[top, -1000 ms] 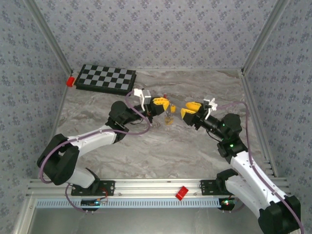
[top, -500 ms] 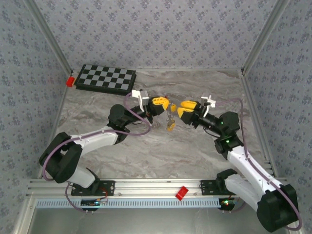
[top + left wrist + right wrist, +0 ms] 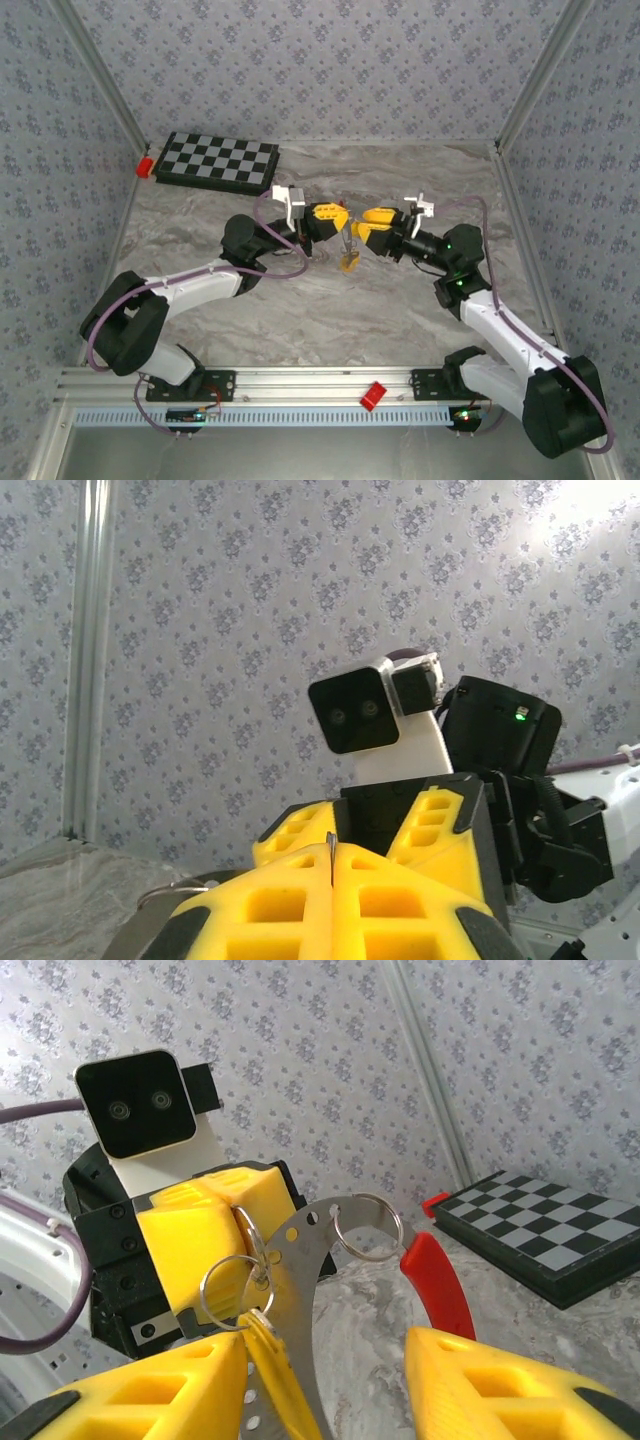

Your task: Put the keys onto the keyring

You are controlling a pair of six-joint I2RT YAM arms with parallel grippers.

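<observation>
keyring: grey metal arc, red sleeve | left jaws pinch it | right jaws spread around yellow-headed key

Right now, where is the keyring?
In the top view, the keyring hangs above the middle of the table, pinched by the left tool, with the open right tool close on its other side.

yellow-headed metal keys cut off at bottom edge, partly behind right claw; from top, thin grey wire keyring way too tiny
</observation>
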